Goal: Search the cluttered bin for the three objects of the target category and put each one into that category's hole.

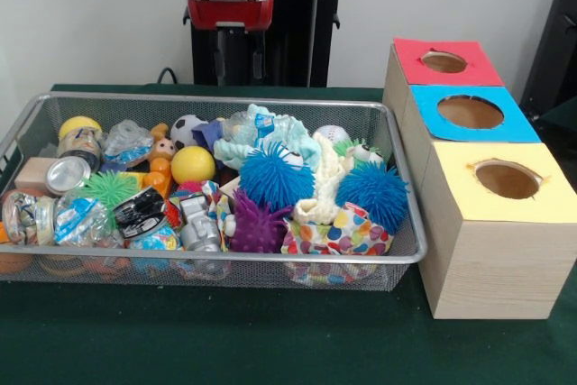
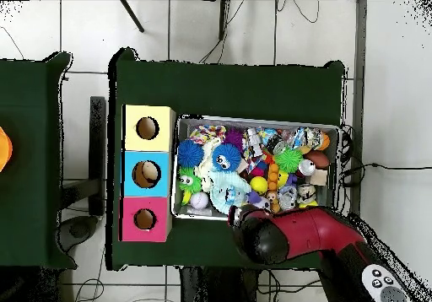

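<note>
The gripper (image 1: 239, 59) is hanging above the far rim of the bin (image 1: 270, 257), its two dark fingers pointing down with a gap between them and nothing held or touched; how wide that gap really is cannot be told. The bin is sitting on the green table (image 1: 225, 340), crammed with toys: two blue spiky balls (image 1: 276, 178) lying in the right half, a purple spiky ball (image 1: 257, 227) just in front of them, a green spiky ball (image 1: 110, 188) toward the other end, a yellow ball (image 1: 193, 165) and a small soccer ball (image 1: 187, 129) near the far wall. Just beside the bin a row of three wooden boxes (image 1: 487, 259) is standing, each with a round hole in a coloured top: red (image 1: 444, 62), blue (image 1: 470, 112) and yellow (image 1: 508, 179). In the overhead view the red and black arm (image 2: 295, 235) is reaching in from the base side, ending at the bin's edge.
</note>
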